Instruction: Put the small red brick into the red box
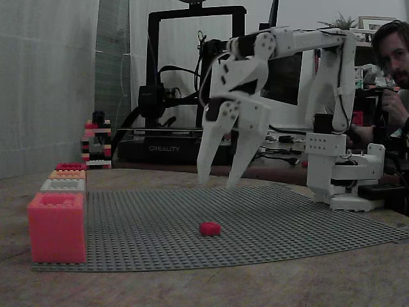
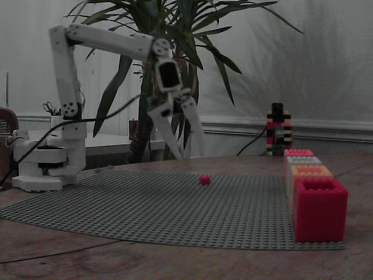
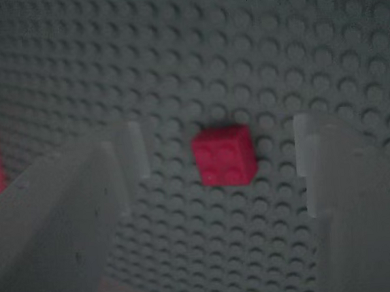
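Note:
The small red brick lies alone on the grey studded baseplate. My white gripper hangs open a short way above it, fingers pointing down. In the wrist view the brick sits between the two fingers, touching neither. The red box is the deep crimson one at one end of a row of boxes along the baseplate's edge. It is far from the camera in one fixed view and nearest it in the other.
The row also holds a salmon-red box, a grey box and an orange box. A striped brick tower stands beyond it. A 3D printer, a plant and a person are behind the table.

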